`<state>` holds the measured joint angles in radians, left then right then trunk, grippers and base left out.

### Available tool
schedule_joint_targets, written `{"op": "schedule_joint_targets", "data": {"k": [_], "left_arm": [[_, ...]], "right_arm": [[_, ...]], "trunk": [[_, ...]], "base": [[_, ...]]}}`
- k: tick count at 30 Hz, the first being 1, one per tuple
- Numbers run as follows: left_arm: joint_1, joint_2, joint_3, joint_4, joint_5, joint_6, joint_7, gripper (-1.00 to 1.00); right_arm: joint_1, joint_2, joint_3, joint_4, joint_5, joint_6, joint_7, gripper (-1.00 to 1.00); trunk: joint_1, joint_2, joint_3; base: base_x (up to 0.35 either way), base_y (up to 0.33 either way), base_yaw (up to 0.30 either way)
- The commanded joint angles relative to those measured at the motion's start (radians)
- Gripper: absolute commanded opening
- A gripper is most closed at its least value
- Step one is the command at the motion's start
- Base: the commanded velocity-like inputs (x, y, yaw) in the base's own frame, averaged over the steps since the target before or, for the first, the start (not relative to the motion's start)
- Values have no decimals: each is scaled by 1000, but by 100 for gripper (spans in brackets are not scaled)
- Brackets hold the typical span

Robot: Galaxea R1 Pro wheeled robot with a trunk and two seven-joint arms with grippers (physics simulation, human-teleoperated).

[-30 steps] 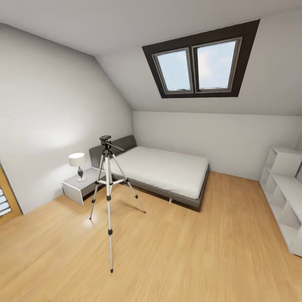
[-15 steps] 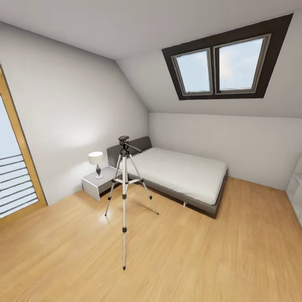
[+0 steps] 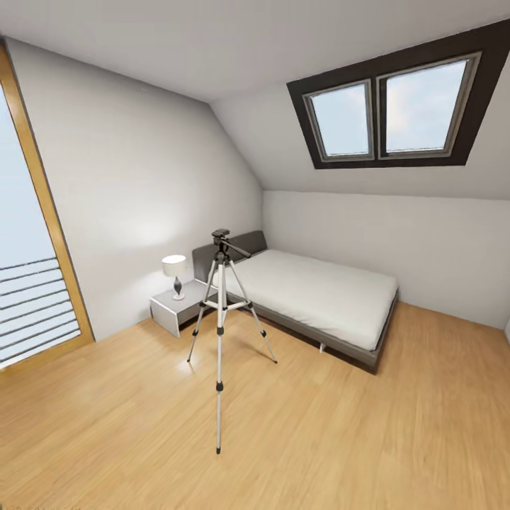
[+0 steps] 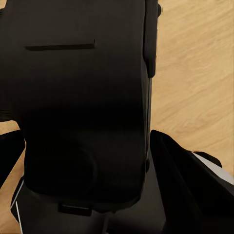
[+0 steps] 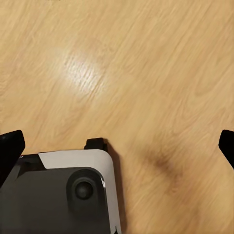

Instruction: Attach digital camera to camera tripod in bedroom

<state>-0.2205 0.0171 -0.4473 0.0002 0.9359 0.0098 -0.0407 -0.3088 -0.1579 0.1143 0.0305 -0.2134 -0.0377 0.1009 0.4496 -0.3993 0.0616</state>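
Observation:
The camera tripod (image 3: 219, 333) stands on the wood floor of the bedroom, between me and the grey bed (image 3: 319, 294). It has silver legs and a bare black pan head (image 3: 222, 236) with a long handle. In the left wrist view the black digital camera (image 4: 83, 97) sits large between the dark fingers (image 4: 185, 175), with my left gripper (image 4: 87, 141) shut on it over the floor. My right gripper (image 5: 117, 141) hangs open above bare floorboards, with its two black fingertips (image 5: 10, 146) showing at the picture's sides and its grey-and-white body at the bottom.
A grey nightstand (image 3: 173, 312) with a small white lamp (image 3: 174, 273) stands left of the bed. A wood-framed glass door (image 3: 32, 283) is at the left wall. A dark-framed skylight (image 3: 393, 110) sits in the sloped ceiling. Open floor lies around the tripod.
The head view has panned left: the tripod and bed sit further right in the picture, the white shelves have left it, and the glass door has come in. The tripod itself has not moved.

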Motion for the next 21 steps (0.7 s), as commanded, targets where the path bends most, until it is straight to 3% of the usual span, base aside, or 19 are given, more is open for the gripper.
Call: {"op": "schedule_joint_targets", "data": {"k": [1,21], "left_arm": [[0,0,-8,0,8,1,-5,-100],[0,0,-8,1,9,1,-1,-100]], "right_arm": [[-1,0,8,3,-11,-4,5,100],[-1,0,8,3,-11,-5,3,100]], "trunk": [[0,-1,0],[0,-1,0]], "base": [[0,0,252],[0,0,266]]}}
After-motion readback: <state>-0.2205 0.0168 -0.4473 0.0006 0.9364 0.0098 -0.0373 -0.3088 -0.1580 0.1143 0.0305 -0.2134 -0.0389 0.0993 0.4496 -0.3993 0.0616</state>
